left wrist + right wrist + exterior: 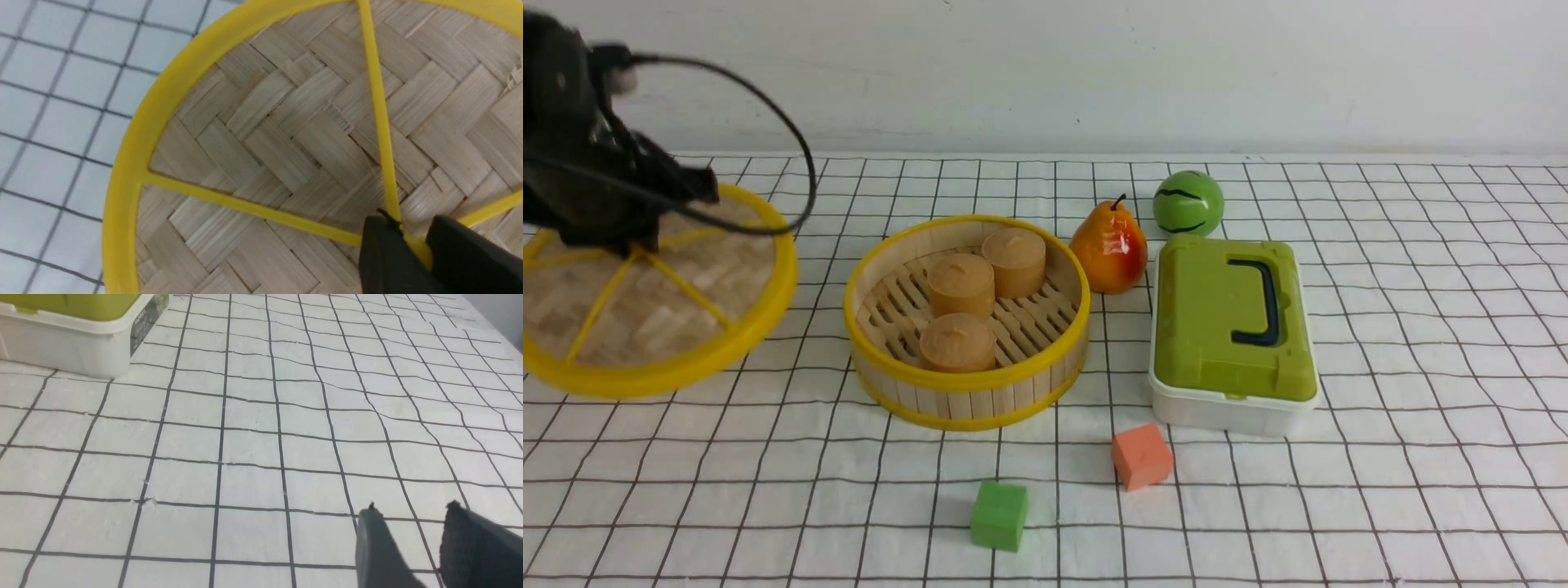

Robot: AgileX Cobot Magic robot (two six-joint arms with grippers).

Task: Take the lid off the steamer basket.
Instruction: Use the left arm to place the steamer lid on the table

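Now the left pincer (410,222) grips the yellow hub of the flat woven-bamboo lid (286,134), beside the round slatted steamer basket (968,382). The right pincer (410,507) stands parted.

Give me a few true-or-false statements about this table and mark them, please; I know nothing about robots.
1. The lid is off the steamer basket. True.
2. The steamer basket is empty. False: three brown round cakes sit in it.
3. The left gripper is shut on the lid's yellow hub. True.
4. The right gripper holds the orange cube. False: it is open and empty, and the orange cube lies on the cloth.
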